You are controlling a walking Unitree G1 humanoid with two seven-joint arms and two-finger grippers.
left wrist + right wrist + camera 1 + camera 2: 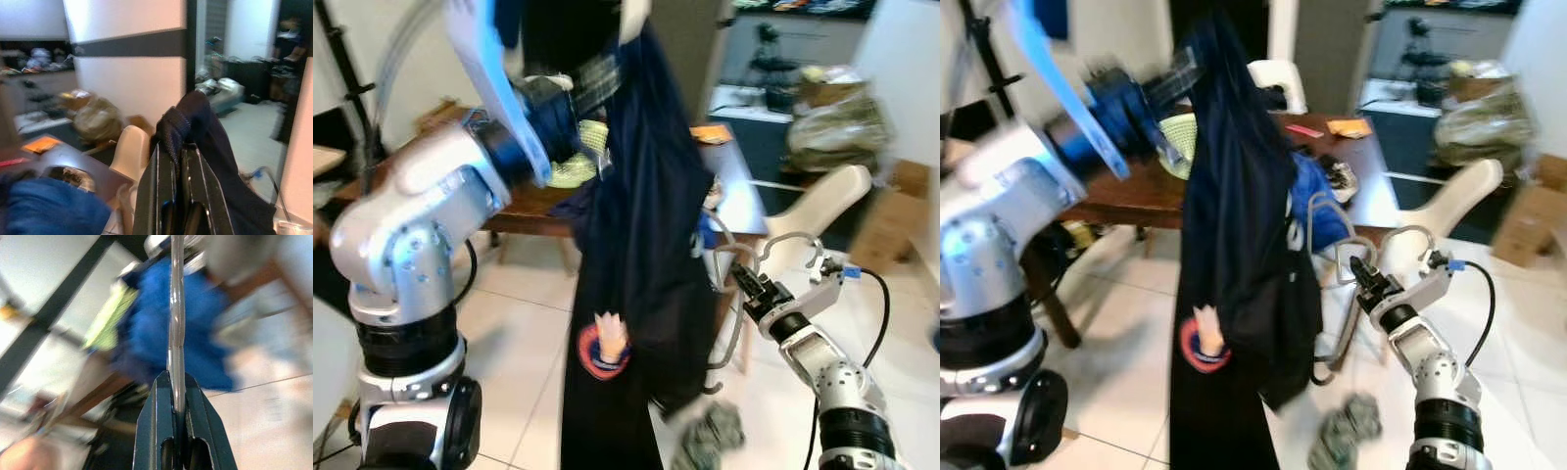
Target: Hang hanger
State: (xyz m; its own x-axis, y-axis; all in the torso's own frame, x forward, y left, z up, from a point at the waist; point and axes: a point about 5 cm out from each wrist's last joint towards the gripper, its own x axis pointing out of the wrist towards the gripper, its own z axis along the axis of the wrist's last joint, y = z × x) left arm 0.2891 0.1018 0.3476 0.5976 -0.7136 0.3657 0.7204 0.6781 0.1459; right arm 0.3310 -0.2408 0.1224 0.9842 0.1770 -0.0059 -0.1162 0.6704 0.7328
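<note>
Silver left arm rises at the near left; its left gripper is clamped on a fold of the dark garment, which hangs limp to the tiled floor. Right gripper pinches the thin grey wire hanger just beside the cloth. Behind stands a brown wooden table with a blue bundle.
</note>
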